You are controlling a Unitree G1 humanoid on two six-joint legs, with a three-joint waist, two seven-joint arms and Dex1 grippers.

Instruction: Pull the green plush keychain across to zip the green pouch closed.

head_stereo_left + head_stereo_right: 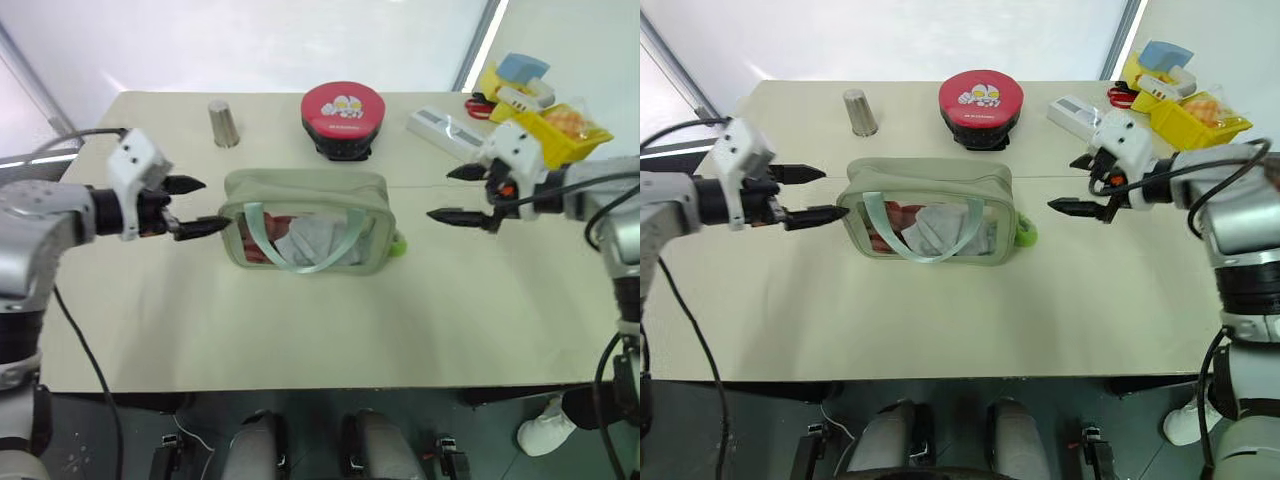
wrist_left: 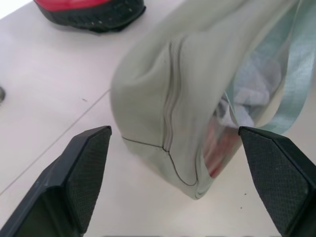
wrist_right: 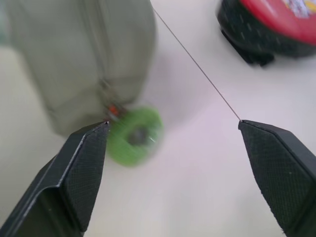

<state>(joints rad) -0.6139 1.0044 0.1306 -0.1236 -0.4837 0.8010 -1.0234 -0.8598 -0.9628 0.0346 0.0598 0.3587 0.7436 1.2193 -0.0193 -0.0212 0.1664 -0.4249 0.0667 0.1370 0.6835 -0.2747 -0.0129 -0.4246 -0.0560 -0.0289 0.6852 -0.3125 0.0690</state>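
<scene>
We have both grippers spread wide and holding nothing: the left gripper [image 1: 196, 206] sits just off the left end of the green pouch [image 1: 305, 192], the right gripper [image 1: 455, 194] stands apart from its right end. The green plush keychain [image 3: 134, 135] lies on the table [image 1: 300, 320] at the pouch's right end (so the zipper looks fully drawn across). We judge the zipping done; the careful move now is to back the 2 arms away without snagging the strap [image 1: 290, 262] or nudging the red case [image 1: 343, 115].

A beige table [image 1: 300, 330] (1 thin seam across it) stands before a bright white wall [image 1: 250, 40].
</scene>
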